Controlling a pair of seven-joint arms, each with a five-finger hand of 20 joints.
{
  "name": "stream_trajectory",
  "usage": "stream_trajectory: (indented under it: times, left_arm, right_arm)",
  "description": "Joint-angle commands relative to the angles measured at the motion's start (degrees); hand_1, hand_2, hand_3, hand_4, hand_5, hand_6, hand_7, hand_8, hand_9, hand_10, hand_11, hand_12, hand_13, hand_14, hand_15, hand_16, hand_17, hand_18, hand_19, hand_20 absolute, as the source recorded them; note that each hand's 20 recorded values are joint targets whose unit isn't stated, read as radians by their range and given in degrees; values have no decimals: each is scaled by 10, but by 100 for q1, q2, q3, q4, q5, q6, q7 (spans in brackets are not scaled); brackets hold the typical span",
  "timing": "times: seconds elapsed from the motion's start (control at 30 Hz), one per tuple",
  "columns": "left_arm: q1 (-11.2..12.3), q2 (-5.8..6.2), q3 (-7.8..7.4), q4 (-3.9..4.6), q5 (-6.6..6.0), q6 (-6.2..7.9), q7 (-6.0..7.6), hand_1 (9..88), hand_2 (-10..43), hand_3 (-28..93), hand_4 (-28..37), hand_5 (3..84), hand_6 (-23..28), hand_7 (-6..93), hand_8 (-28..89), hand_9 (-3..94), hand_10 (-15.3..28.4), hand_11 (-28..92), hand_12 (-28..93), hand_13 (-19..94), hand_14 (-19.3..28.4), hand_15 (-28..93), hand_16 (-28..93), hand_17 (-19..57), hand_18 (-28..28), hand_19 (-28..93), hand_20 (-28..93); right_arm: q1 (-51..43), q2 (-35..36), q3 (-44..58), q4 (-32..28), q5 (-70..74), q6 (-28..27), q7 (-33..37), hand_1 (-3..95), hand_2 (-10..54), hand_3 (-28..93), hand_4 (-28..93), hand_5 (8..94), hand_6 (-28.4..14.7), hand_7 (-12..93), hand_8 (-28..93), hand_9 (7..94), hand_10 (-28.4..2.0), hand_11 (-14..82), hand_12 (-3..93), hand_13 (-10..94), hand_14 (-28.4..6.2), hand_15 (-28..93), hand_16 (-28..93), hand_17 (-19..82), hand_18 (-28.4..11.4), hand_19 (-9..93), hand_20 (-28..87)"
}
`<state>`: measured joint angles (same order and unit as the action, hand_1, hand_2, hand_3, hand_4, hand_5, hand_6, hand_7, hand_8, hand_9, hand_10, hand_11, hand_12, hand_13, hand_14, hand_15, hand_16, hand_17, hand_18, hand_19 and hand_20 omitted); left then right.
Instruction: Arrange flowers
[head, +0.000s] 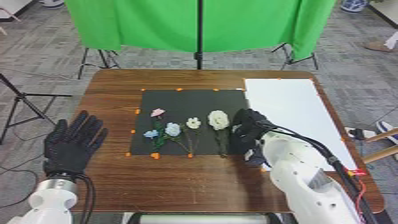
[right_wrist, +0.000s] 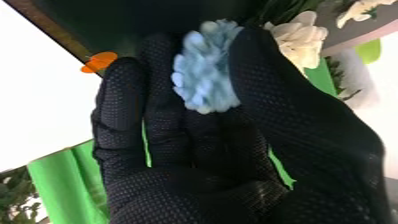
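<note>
Seemingly placing | right hand (head: 251, 125) at black mat (head: 187, 102) edge, fingers gripping blue flower (right_wrist: 206, 72) | left hand (head: 71, 145) fingers relaxed | next: settle it beside white flower (head: 218, 120), release

Flowers (head: 218, 120) on dark mat (head: 191, 97)
</note>
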<state>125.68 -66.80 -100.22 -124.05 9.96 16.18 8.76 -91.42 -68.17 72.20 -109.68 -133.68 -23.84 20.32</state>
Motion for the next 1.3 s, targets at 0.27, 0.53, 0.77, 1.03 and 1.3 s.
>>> stream_trajectory:
  times: [0.27,0.53,0.77,1.03,1.3]
  left_arm:
    - [74,-146,-62,56,-218,-36,-17,300,141,738,-279,495,83,143,-93,450,148,256,131,340,156,459,-63,-24,143,322,163]
    - [-244,-3,-28,169,64,-76,-103,297,146,735,-281,492,88,138,-91,447,149,251,129,339,157,455,-64,-23,142,320,162]
    - [-676,192,-305,529,1133,-816,-490,277,144,724,-281,448,86,66,-80,400,142,147,90,255,118,221,-96,-2,102,230,105]
    - [-1040,569,-423,995,1274,-1212,-536,254,134,712,-283,385,76,24,-68,319,130,86,86,191,98,142,-89,1,77,167,90]
    - [-1112,568,-657,868,1508,-1295,-409,220,155,680,-283,259,44,20,-67,248,125,40,86,147,93,87,-75,-13,79,144,89]
  right_arm:
    - [-133,128,116,-351,57,-228,238,506,-95,826,-283,413,-91,133,-114,420,-203,169,179,415,-165,546,172,273,-226,814,338]
    - [-187,139,679,-563,803,373,644,418,-95,784,-270,399,-137,83,-86,396,-233,171,172,370,-194,478,127,260,-230,792,288]
    - [-305,-198,1623,-262,3045,1895,-443,278,59,770,-264,381,-106,100,-89,334,-209,106,138,274,-183,268,103,159,-194,514,150]
    - [-468,-604,2291,-42,4938,2052,-1291,201,92,779,-281,386,-75,117,-105,321,-162,73,104,243,-141,100,133,137,-166,287,161]
    - [-599,-935,2530,-66,5842,2006,-1663,88,100,770,-282,358,-57,85,-97,300,-138,46,89,222,-121,36,139,116,-155,221,153]
